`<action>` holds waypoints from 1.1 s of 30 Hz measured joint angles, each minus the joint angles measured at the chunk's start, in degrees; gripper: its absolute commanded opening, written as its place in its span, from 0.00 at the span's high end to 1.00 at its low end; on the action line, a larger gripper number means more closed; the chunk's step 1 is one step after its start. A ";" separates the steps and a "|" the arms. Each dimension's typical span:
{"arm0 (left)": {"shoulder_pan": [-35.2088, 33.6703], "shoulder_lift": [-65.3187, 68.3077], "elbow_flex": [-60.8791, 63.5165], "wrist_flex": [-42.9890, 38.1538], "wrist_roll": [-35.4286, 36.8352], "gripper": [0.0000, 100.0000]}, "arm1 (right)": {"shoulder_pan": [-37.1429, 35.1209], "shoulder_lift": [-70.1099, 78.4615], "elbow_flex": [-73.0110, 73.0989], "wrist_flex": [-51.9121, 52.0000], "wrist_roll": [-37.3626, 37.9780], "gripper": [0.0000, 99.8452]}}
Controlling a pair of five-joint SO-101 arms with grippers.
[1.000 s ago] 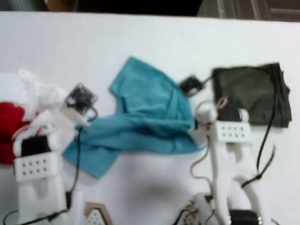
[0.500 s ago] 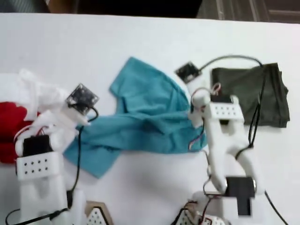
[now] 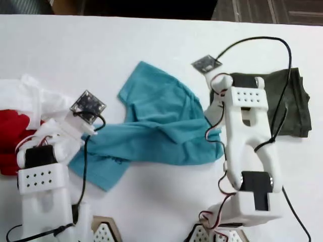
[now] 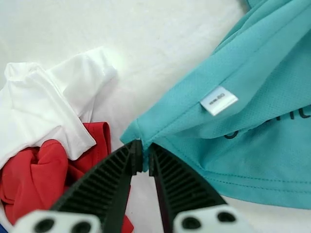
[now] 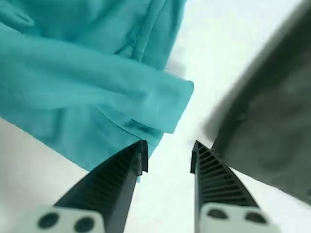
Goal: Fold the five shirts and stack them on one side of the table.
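While the left gripper is pinching a corner of the teal shirt between nearly closed jaws, that shirt is lying crumpled across mid-table. Meanwhile the right gripper is hovering, jaws spread, over bare tabletop between the teal shirt and the folded dark green shirt. The white shirt and red shirt are lying heaped together beside the left gripper.
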 measured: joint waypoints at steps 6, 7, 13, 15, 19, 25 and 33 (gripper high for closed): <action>0.00 0.00 0.00 0.00 0.00 0.97 | 0.44 9.05 -0.97 -0.09 -6.59 0.85; 0.00 0.00 0.00 0.00 0.00 0.97 | -0.18 10.29 -0.97 -0.09 -7.38 0.85; 0.00 0.00 0.00 0.00 0.00 0.97 | -3.60 14.15 -5.80 -0.09 -12.04 0.85; 0.00 0.00 0.00 0.00 0.00 0.97 | -3.43 14.33 -7.74 -0.18 -13.36 0.85; 0.00 0.00 0.00 0.00 0.00 0.97 | -3.60 14.42 -9.23 -0.09 -14.07 0.85; 0.00 0.00 0.00 0.00 0.00 0.97 | -3.87 14.68 -9.23 0.00 -14.07 0.85; 0.09 0.00 0.00 0.00 0.00 0.97 | -3.87 18.29 -9.41 -2.37 -14.07 0.85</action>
